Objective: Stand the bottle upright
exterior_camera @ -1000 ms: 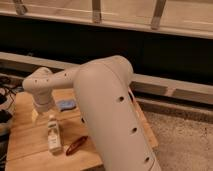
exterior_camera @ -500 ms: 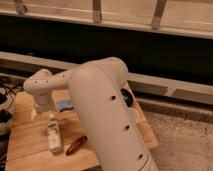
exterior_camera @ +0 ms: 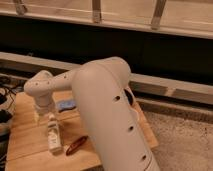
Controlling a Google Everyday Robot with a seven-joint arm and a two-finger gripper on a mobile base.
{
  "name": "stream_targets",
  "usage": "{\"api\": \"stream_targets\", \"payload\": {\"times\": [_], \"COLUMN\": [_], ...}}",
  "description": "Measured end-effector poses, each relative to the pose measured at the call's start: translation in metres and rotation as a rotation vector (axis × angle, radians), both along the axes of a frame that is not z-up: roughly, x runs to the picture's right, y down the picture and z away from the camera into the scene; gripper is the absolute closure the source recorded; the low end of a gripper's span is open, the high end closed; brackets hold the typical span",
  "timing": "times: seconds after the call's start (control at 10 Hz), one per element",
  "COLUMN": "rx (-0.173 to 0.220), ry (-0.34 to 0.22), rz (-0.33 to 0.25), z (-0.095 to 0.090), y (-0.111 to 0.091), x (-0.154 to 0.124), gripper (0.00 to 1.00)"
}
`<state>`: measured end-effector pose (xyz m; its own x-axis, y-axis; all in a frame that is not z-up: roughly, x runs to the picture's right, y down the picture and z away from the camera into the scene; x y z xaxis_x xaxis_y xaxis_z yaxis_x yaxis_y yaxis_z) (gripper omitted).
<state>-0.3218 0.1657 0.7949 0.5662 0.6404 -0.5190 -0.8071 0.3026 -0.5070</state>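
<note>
The bottle [exterior_camera: 53, 133] is small, slim and white with a pale label. It is on the left part of the wooden table [exterior_camera: 25, 142], its cap end pointing up in the picture toward the gripper. I cannot tell whether it lies flat or is tipped up. My gripper [exterior_camera: 43, 114] hangs under the round white wrist [exterior_camera: 40, 86], right at the bottle's cap end. The big white arm link [exterior_camera: 107, 110] fills the middle of the view and hides the table's centre.
A reddish-brown oblong object [exterior_camera: 76, 145] lies just right of the bottle near the table's front edge. A blue object [exterior_camera: 66, 105] lies behind it. A dark object [exterior_camera: 129, 96] shows behind the arm. Cables [exterior_camera: 6, 95] lie at the left. A dark wall and rail run behind.
The wrist sits a little lower over the bottle's cap end. The bottle has hardly moved.
</note>
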Motion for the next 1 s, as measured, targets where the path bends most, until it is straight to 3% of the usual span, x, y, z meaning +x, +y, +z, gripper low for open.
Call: {"api": "stream_targets", "payload": {"times": [0.1,0.5,0.8,1.0], "rx": [-0.008,-0.030,-0.057,-0.054], "ry": [0.022,-0.046,-0.023,0.030], "rz": [0.025,-0.044,-0.042,-0.030], "z": [-0.001,0.013,0.027,0.032], "y": [0.000,0.011,0.022,0.029], "x": [-0.001,-0.012,-0.015,-0.018], "gripper": [0.10,0.09,0.09,0.09]}}
